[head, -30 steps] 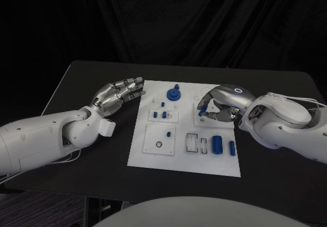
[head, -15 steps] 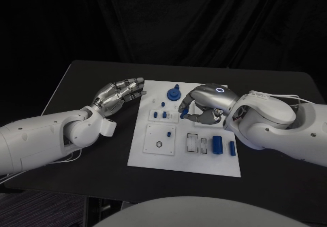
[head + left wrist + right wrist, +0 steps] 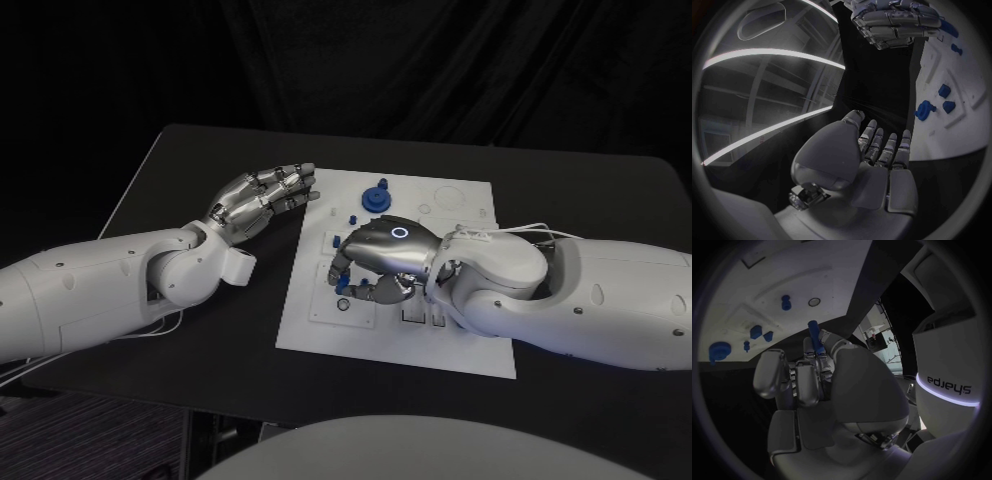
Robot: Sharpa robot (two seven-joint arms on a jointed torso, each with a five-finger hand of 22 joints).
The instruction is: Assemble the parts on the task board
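Note:
The white task board (image 3: 464, 203) lies mid-table. My right hand (image 3: 372, 266) hovers low over its near-left part and pinches a small blue peg (image 3: 814, 335) between thumb and fingers; the peg's tip (image 3: 342, 287) shows under the hand. Near the peg, the board (image 3: 748, 285) carries a small ring hole (image 3: 814, 301) and a blue pin (image 3: 786, 301). A blue round part (image 3: 378, 197) stands at the board's far edge. My left hand (image 3: 267, 196) hangs open beside the board's far-left edge, fingers straight, holding nothing.
My right forearm (image 3: 577, 295) covers the board's near-right part. Small blue pieces (image 3: 926, 109) sit on the board near my left hand (image 3: 879, 155). The black table (image 3: 188, 170) spreads round the board, with its edges to the left and far side.
My right hand has carried the blue peg from the board's far right across to its near-left part. The left hand has stayed where it was.

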